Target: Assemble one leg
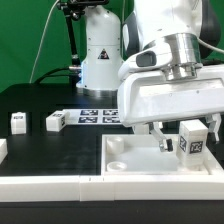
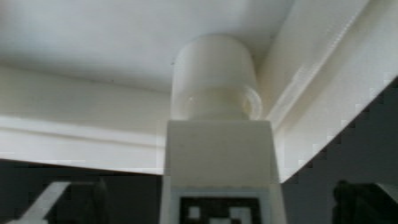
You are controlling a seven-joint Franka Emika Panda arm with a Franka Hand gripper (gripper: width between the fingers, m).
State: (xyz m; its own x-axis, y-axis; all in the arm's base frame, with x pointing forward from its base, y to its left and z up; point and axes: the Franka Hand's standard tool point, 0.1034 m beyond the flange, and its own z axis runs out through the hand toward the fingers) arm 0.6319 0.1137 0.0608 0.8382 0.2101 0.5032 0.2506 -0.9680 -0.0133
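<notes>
A leg, a small white block with a coded tag facing out, stands on the large white panel near the exterior view's right end. My gripper is open and straddles it, one finger on each side. In the wrist view the leg fills the middle, its round end against the panel. Both dark fingers stand apart from it, with a gap on each side of the gripper. I cannot tell whether the leg is seated in a socket.
Two more legs lie on the black table at the exterior view's left, and a third white part is at the left edge. The marker board lies to the right of them. Round sockets show at the panel's left corners.
</notes>
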